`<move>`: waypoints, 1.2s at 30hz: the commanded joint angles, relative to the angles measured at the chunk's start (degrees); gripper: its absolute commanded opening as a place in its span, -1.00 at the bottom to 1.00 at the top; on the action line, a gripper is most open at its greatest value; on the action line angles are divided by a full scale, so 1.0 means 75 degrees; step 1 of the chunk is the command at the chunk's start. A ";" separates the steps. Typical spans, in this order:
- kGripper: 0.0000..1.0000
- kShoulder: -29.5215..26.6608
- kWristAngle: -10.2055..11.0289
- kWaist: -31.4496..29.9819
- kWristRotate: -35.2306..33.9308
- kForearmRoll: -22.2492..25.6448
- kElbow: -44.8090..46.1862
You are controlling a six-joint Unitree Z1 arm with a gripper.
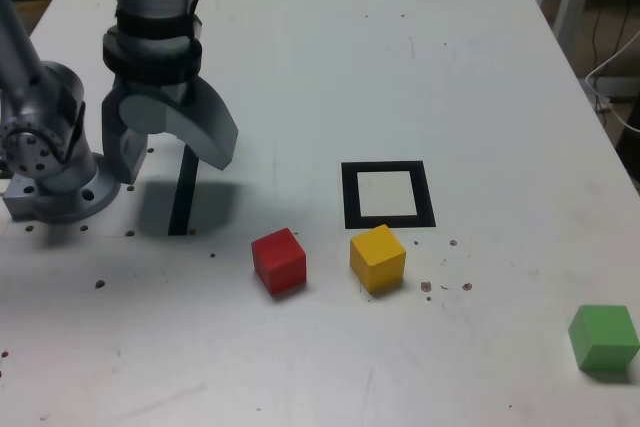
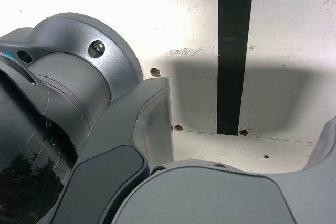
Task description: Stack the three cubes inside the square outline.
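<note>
Wide-spread jaws of the grey metal gripper (image 1: 177,173) hang over the straight black strip (image 1: 184,190), with nothing between them; the shadow on the white tabletop (image 1: 300,57) beneath suggests they are raised clear of the surface. Held that high and that open, the gripper looks poised to travel without knocking anything, ready to come down around a cube.

The matte red cube (image 1: 279,262) sits on the tabletop, the nearest of the three to the gripper in the exterior view. To its right in that view is the matte yellow cube (image 1: 378,258), just below the thick black square outline with a white centre (image 1: 388,222) and outside it. The matte green cube (image 1: 604,338) lies well apart, by the exterior view's lower right corner. None is stacked, and the outline's centre is bare, so the work seems to be at its very start.

Whichever cube goes first has to sit squarely inside the frame, since it must carry the other two. Red and yellow both stand turned a little against the outline, so the jaws would probably need to rotate to meet their flat faces; a skewed grip could leave the base crooked and the stack unsteady.
</note>
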 commanded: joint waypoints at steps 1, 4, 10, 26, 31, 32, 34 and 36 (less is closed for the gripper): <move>0.99 -0.0008 0.0007 -0.0012 -0.0011 0.0002 0.0013; 0.99 -0.0008 0.0007 -0.0012 -0.0011 -0.0004 0.0010; 0.99 -0.0032 0.0008 -0.0012 -0.0011 0.0045 -0.0035; 0.99 -0.0127 -0.0103 -0.0706 -0.0708 0.0319 -0.0426; 0.99 -0.0057 -0.0200 -0.1299 -0.1434 0.0466 -0.0674; 0.99 -0.0027 -0.0214 -0.1430 -0.1587 0.0496 -0.0748; 0.99 0.0029 -0.0227 -0.1699 -0.1895 0.0570 -0.0923; 0.99 0.0063 -0.0211 -0.1959 -0.2218 0.0647 -0.1102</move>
